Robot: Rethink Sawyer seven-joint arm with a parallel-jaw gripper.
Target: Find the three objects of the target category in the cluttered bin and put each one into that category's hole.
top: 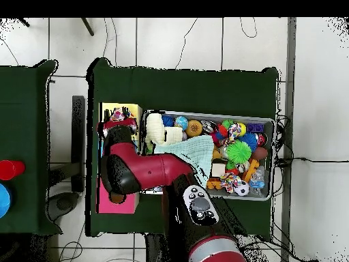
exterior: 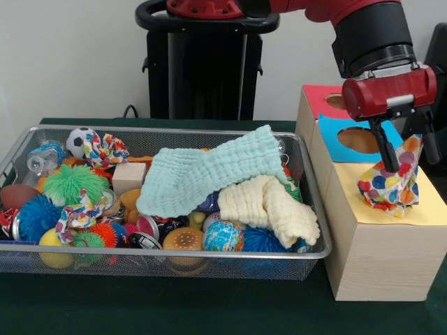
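Observation:
My gripper is shut on the top of a polka-dot cloth bundle and holds it upright over the yellow-topped box, its lower end at the box top. The box's hole is hidden by the bundle. The wire mesh bin stands left of the boxes. Two more polka-dot bundles lie in it: one at the far left by a small football, one at the near left among spiky balls. In the overhead view my gripper is over the yellow box, beside the bin.
A mint waffle cloth and a cream one drape over the bin's middle and right. Blue-topped and red-topped boxes stand behind the yellow one. Spiky balls, a wooden block, cans and toy food fill the bin.

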